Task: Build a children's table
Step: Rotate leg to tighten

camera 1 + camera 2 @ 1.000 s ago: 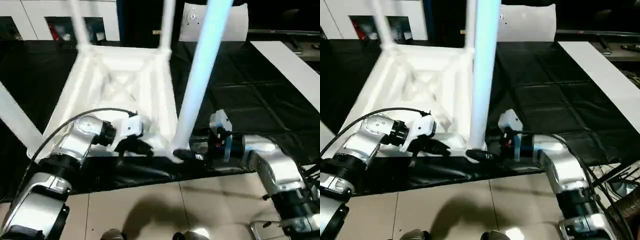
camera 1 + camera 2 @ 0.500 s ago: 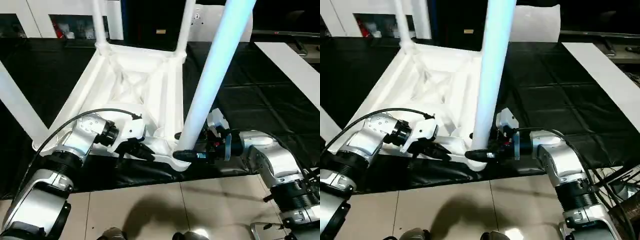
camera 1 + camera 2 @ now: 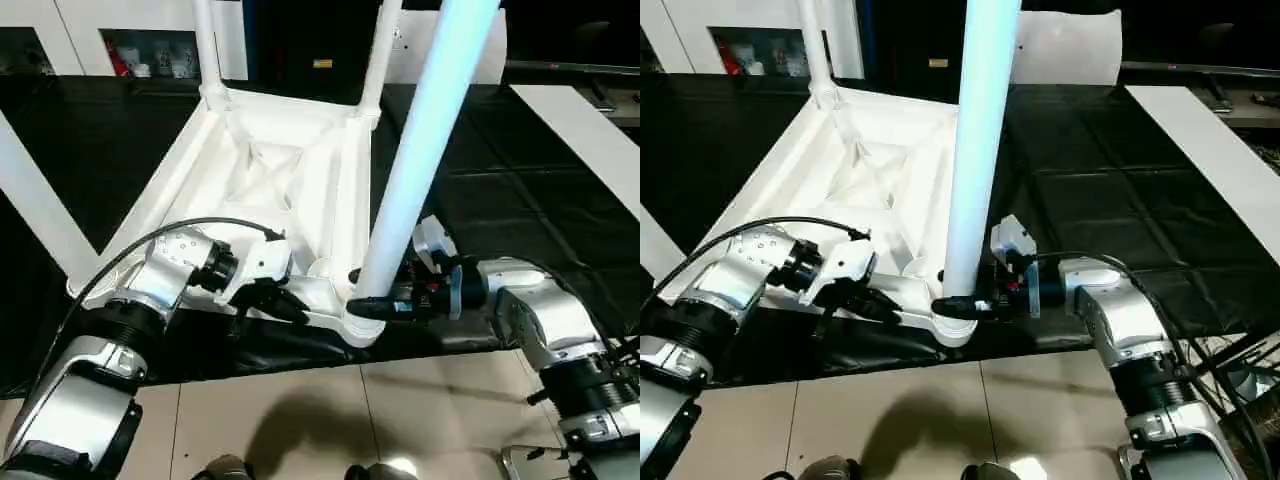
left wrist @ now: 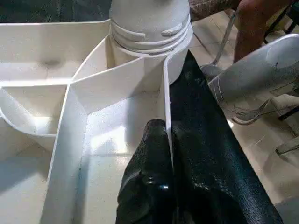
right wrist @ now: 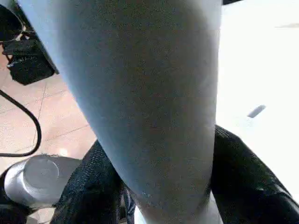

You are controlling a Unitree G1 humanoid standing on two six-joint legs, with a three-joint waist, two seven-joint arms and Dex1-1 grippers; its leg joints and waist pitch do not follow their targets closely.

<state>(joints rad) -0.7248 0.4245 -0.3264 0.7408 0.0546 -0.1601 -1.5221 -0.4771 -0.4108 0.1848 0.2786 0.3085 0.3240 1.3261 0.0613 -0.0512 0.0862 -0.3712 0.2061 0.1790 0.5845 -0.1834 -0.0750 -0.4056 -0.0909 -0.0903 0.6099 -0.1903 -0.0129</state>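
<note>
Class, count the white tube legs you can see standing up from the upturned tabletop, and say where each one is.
4. Near leg at the near right corner, with the right gripper around its base; two more at the far corners, far-left leg and far-right leg. The near left corner has one too.

Overhead light fell bright on the white tabletop [image 3: 290, 180], washing out its rib detail, while the black mat [image 3: 520, 190] stayed dim with faint sheen. The near leg [image 3: 420, 160] showed a bluish cast and, in the right wrist view, was soft and out of focus. A soft shadow lay on the floor tiles [image 3: 300, 430].
</note>
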